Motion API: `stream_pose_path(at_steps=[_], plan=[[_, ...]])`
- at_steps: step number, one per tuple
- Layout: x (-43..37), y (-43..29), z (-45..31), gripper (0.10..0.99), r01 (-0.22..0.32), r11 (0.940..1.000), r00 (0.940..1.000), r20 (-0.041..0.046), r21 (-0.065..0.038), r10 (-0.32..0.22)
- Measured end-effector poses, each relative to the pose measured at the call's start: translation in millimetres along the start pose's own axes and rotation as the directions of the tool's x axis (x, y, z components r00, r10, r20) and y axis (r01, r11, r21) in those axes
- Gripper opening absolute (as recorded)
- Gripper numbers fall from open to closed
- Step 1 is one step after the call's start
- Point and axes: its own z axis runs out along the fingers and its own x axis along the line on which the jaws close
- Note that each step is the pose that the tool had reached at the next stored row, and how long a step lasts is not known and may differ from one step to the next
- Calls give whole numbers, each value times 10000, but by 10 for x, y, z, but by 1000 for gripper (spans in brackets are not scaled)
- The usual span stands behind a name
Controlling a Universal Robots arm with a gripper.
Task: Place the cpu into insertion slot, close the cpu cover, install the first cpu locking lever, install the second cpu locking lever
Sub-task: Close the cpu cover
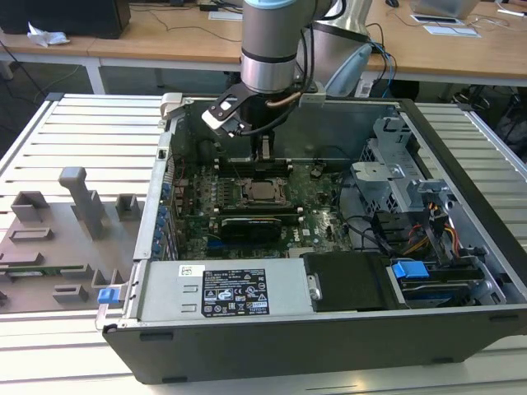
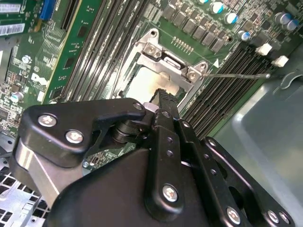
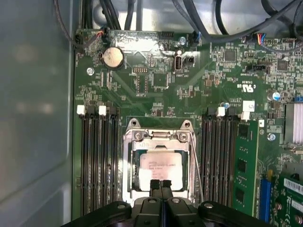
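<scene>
The claw [image 3: 161, 183] has its fingers pressed together with nothing between them, tips just over one edge of the insertion slot [image 3: 134, 126] — a stance that, I judge, suits pushing or hooking rather than gripping. The cpu [image 3: 161, 164] already lies flat inside the slot, and the cpu cover [image 3: 159, 143] is folded down around it, framing its metal top. The first wrist view shows this square-on, with a thin locking lever [image 3: 195, 163] lying along one side of the slot. The second wrist view adds a lever rod [image 2: 236, 74] jutting out from the slot's corner over the memory slots [image 2: 227, 97] — apparently unlatched. Farther out, the exterior view shows the slot deep inside the open computer case [image 1: 329, 329] on the counter [image 1: 74, 123].
</scene>
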Motion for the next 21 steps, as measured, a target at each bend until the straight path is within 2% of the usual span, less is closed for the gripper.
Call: stream_pose_path(at_steps=[16, 21], plan=[[4, -155, 8, 106, 0, 10000, 10000, 0, 0, 0], [6, -254, 9, 106, 0, 10000, 10000, 1, 0, 0]])
